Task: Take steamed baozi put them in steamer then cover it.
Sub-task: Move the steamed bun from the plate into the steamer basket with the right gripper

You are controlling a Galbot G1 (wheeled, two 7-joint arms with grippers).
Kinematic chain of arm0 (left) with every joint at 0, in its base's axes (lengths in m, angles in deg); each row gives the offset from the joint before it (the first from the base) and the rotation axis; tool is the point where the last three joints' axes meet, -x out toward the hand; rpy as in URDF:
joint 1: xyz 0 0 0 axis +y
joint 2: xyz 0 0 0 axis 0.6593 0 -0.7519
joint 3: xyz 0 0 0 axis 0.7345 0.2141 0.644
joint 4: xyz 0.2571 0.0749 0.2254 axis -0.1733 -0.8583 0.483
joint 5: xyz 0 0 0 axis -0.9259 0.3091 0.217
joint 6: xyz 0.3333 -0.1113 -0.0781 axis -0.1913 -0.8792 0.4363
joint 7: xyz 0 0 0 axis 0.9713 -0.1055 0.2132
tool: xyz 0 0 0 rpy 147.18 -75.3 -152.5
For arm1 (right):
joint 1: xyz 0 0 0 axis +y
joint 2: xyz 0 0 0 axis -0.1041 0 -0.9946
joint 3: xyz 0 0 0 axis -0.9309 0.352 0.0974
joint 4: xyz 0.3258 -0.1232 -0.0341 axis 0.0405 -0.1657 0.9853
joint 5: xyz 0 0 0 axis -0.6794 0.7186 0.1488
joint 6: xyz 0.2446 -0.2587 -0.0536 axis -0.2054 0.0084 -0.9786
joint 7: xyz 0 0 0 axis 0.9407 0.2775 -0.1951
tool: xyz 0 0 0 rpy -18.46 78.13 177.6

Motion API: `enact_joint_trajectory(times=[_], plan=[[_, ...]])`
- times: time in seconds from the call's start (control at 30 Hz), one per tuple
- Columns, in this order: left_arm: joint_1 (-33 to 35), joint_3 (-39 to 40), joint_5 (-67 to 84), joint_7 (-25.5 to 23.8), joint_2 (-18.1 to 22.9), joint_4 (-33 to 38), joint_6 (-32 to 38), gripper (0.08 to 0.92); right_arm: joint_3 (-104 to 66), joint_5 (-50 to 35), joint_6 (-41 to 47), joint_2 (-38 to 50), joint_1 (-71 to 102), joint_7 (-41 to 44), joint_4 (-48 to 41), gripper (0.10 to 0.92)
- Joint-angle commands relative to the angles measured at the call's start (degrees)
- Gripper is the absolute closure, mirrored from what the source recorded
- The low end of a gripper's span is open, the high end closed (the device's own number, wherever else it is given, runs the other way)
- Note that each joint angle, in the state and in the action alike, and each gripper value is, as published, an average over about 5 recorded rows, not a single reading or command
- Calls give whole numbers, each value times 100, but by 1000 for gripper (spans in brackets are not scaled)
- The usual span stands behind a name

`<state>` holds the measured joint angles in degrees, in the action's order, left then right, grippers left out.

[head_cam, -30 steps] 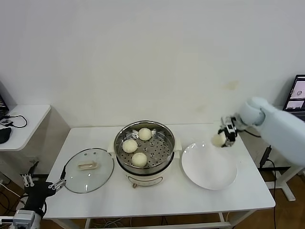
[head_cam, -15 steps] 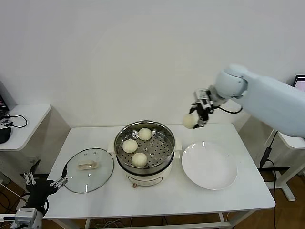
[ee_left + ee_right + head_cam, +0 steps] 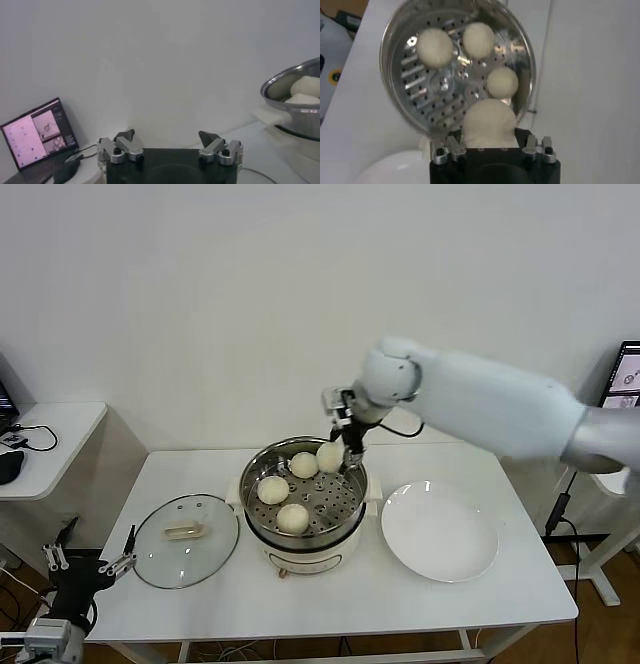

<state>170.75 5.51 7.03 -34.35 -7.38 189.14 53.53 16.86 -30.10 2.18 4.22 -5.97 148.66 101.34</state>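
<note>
Right pincer point(image 3: 343, 452) is clamped on the fourth baozi point(image 3: 330, 456), hanging just over the steamer point(image 3: 303, 494) at its far right rim, mid-frame in the head view. So the bun it carries sits right below and between its fingers, and the free patch of tray lies toward the near side of that, with the other three buns point(image 3: 291, 518) bunched left and front. My guess is the drop only needs a short move down and slightly inward, or the bun could clip the rim.

Right arm is obviously the one on this job. Left pincer point(image 3: 90, 565) is parked at the lower left of the frame, off the worktop point(image 3: 400, 599) edge, jaws spread wide with nothing in them.

Cover point(image 3: 186, 540) lies flat on the worktop left of the steamer, handle up, much nearer the left arm. White plate point(image 3: 439, 536) on the right has nothing on it.

Wrist view is the useful one: it looks straight down past the held baozi point(image 3: 489, 123) and shows it overlapping the steamer point(image 3: 455, 70) rim, which the head view can't settle. Head view gives the cover and plate instead.
</note>
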Motion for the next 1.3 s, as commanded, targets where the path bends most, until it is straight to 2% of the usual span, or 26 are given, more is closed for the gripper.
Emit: enact_joint_trajectory(times=[0.03, 0.73, 0.87, 1.07, 1.23, 1.3], plan=[[-1, -39, 20, 0, -2, -1, 1, 177, 170, 13, 413, -644, 453, -151, -390, 355], [-35, -28, 20, -2, -10, -16, -4, 177, 22, 367, 450, -460, 855, -220, -545, 353], [-45, -12, 10, -3, 3, -12, -6, 177, -55, 355, 440, -352, 769, -201, -444, 318], [-37, -18, 11, -5, 0, 12, -10, 177, -224, 236, 502, 58, 510, -250, 5, 210], [-23, -32, 25, -9, -12, 35, -12, 177, -462, -55, 666, 735, 344, -535, 807, 203], [-22, -33, 37, -16, -10, 45, -10, 177, -584, -237, 747, 1061, 398, -959, 1175, 203]])
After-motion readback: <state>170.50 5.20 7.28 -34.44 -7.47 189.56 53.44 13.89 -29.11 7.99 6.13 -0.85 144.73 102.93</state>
